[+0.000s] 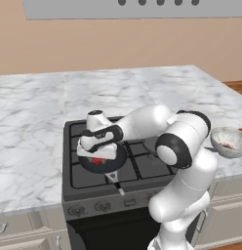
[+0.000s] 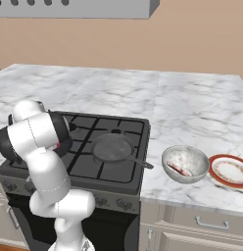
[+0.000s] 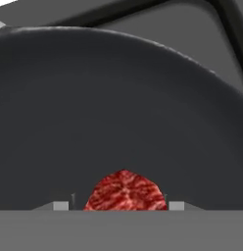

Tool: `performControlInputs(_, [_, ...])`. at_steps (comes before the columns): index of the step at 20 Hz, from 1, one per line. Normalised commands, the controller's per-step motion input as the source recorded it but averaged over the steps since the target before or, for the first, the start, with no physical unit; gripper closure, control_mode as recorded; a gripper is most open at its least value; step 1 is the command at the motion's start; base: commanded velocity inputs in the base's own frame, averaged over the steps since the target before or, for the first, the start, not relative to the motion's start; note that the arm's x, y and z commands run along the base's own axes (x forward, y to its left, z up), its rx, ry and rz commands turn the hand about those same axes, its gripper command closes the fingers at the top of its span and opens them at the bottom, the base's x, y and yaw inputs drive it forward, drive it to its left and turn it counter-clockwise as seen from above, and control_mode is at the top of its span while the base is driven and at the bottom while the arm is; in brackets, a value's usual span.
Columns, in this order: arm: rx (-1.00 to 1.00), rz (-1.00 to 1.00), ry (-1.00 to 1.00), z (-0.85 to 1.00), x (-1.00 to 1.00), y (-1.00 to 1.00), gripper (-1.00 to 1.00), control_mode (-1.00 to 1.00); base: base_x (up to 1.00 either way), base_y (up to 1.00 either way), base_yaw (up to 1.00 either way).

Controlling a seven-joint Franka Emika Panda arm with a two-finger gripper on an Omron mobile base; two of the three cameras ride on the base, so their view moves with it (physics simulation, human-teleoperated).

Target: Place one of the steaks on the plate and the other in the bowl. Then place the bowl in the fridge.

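Marble counter, white with grey veining, runs across the left of the left base view and carries on behind and to the right of the stove.

Black gas stove, grated top, knobs along its front edge, set into the counter.

Dark frying pan on the stove's front left burner in the left base view, handle pointing toward the knobs; a second grey pan sits mid-stove in the right base view, handle to the right.

Marbled red steak lies inside the dark pan; a red patch of it shows under the hand in the left base view.

Gripper, lowered into the dark pan directly over the steak. In the hand view the steak sits between the two tips, which stand just beside its edges; whether they are pressing on it cannot be told.

Speckled whitish-grey bowl on the counter right of the stove, holding the other steak, red against its inner wall.

White plate with red-orange rim, just beside the bowl at the far right of the right base view.
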Motion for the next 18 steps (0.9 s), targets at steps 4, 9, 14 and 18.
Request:
performControlInputs(4, [0.0, -0.01, -0.04, 0.43, -0.16, -0.15, 1.0, -1.0, 0.0, 0.0, 0.0])
performControlInputs(9, [-0.01, -0.01, -0.11, 0.96, -0.49, -0.39, 1.0, -1.0, 0.0, 0.0, 0.0])
performControlInputs(14, [0.0, 0.06, -0.19, 0.8, -0.78, -1.0, 1.0, -1.0, 0.0, 0.0, 0.0])
performControlInputs(18, [0.01, 0.17, -0.14, 0.51, -0.49, -1.0, 1.0, -1.0, 0.0, 0.0, 0.0])
